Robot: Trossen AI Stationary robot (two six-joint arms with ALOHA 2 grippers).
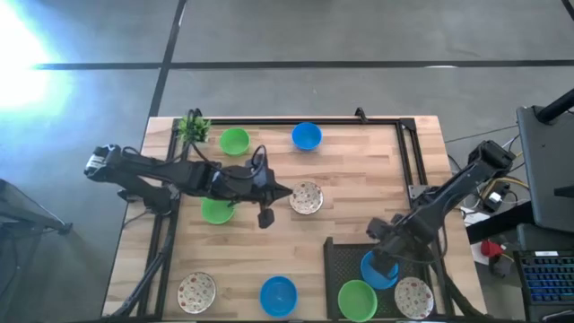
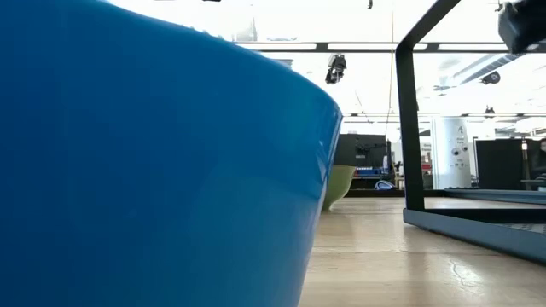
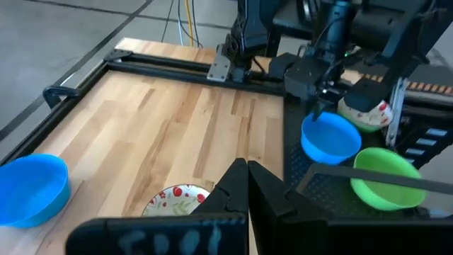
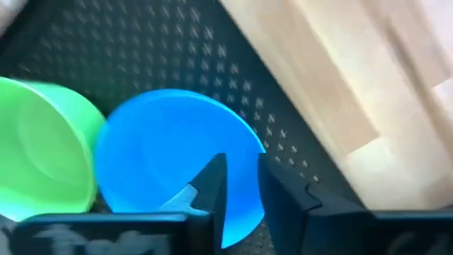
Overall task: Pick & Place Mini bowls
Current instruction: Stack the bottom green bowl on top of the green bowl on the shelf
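Observation:
A black mesh tray [image 1: 336, 256] at the table's near right holds a blue mini bowl [image 4: 170, 156], a green one [image 1: 357, 299] and a speckled white one [image 1: 413, 296]. My right gripper [image 4: 242, 161] points down over the blue bowl's rim, open, one finger over the inside and one outside, a little above it. My left gripper [image 1: 287, 191] hangs shut above mid-table, beside a speckled bowl [image 1: 306, 198] that rests on the wood. Other bowls sit on their bases: green [image 1: 234, 140], blue [image 1: 306, 136], green [image 1: 216, 211], speckled [image 1: 196, 292], blue [image 1: 278, 295].
A small potted plant [image 1: 192, 127] stands at the far left corner. A black frame [image 1: 408, 144] runs along the table's far and right edges. In the low view a blue bowl [image 2: 153, 170] fills the foreground. Bare wood [image 1: 359, 188] lies between the tray and the far bowls.

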